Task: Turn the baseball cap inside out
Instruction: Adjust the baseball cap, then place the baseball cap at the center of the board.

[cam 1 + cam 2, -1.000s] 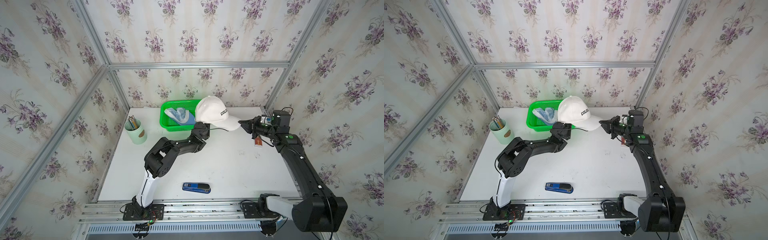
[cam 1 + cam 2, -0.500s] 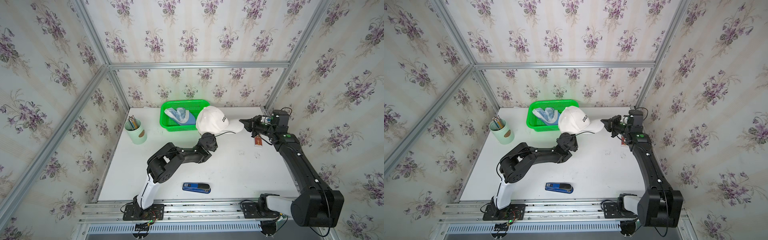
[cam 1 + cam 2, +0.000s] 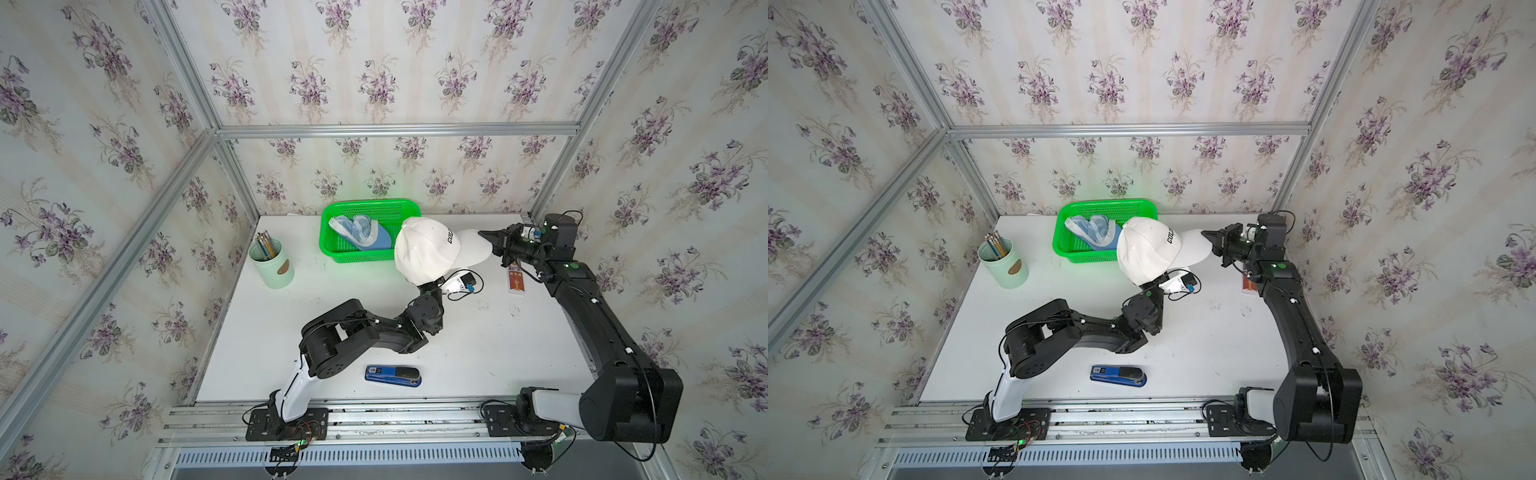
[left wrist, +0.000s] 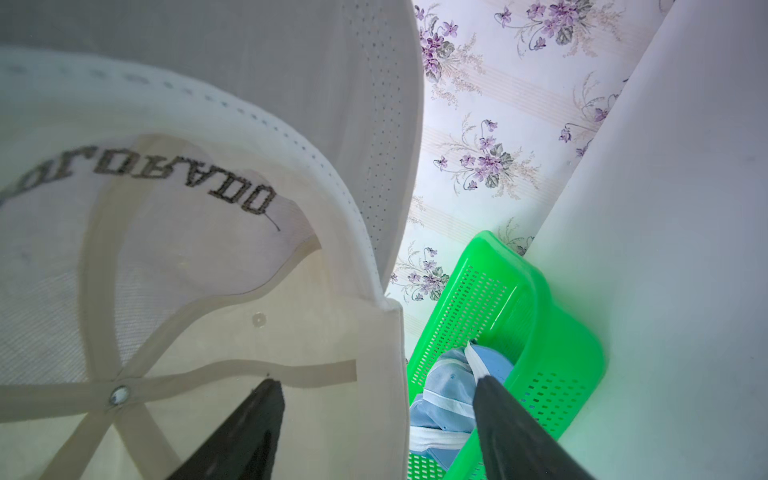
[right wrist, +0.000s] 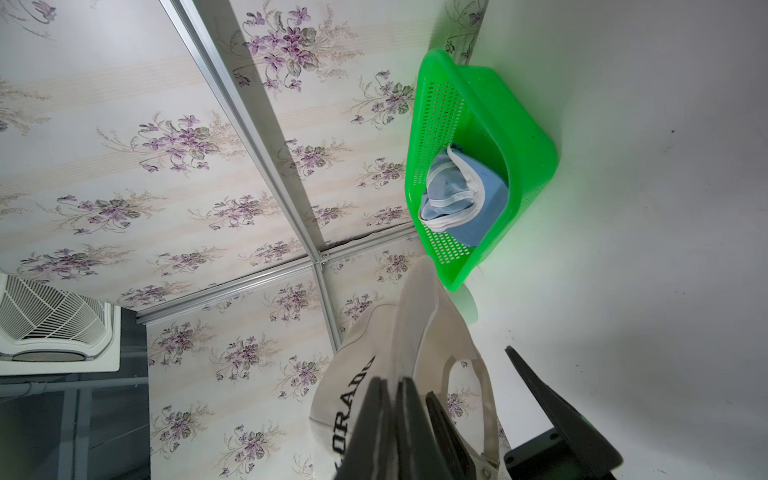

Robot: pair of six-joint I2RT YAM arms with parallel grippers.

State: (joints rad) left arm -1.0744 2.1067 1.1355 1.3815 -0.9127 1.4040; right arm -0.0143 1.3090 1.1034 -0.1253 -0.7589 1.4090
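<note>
— Where is the baseball cap (image 3: 1148, 249)?
— Held above the table (image 3: 1204, 353), toward its far edge. The crown is up, there is black lettering on the front, and the brim points at the right edge.
— What has hold of it?
— The right gripper (image 3: 1209, 238) meets the tip of the brim, jaws closed together. The left arm (image 3: 1084, 328) reaches up from below, and its end is hidden under the crown.
— And around it?
— A green basket (image 3: 1100, 204) stands at the far edge. The white crown covers its near right corner, and a blue cap (image 3: 1096, 230) lies inside. A mint cup (image 3: 1007, 270) of pencils sits near the left edge, and a blue stapler (image 3: 1119, 375) lies by the front edge.
</note>
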